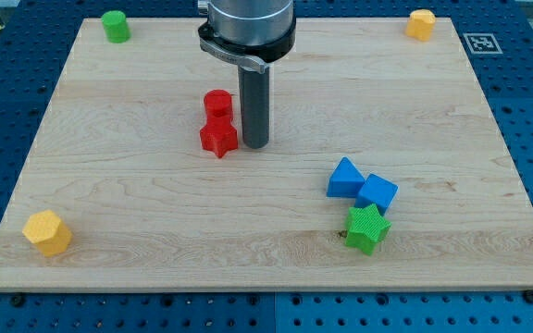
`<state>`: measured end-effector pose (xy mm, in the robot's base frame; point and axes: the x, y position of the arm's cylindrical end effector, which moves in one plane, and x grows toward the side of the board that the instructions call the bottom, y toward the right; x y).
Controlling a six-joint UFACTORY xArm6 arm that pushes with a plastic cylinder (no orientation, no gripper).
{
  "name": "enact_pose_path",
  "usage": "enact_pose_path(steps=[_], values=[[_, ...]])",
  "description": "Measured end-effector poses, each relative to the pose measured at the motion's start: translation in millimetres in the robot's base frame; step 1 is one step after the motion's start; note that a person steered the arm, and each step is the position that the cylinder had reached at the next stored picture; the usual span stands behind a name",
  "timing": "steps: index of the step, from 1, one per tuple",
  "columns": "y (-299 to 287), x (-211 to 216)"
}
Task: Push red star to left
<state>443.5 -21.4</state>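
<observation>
dark metal is what the arm ends in: a straight rod with no pincer at all, so nothing opens, closes or holds anything. my tip [254, 145] stands on the worktop [137, 194] just beside the red star [218, 139], on the view's right of it, touching or a hair off; i cannot tell which.

the star lies a little left of the board's centre. a second red block [217, 104], rounded, sits touching it on the side toward the view's top. that neighbour is the main risk: a push to the view's left may drag it along, or the star may pivot against it and slip off my tip toward the view's bottom. a push aimed off the star's middle would also spin it rather than slide it.

further out, two blue blocks [362, 184] and a green star [366, 228] cluster at lower right, well apart. a yellow block [46, 231] sits at lower left, roughly down the star's way but lower. a green block [115, 25] and another yellow one [420, 23] mark the top corners.
</observation>
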Motion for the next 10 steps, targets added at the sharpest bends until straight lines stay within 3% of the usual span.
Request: enact_pose_path(steps=[10], values=[[-176,27]])
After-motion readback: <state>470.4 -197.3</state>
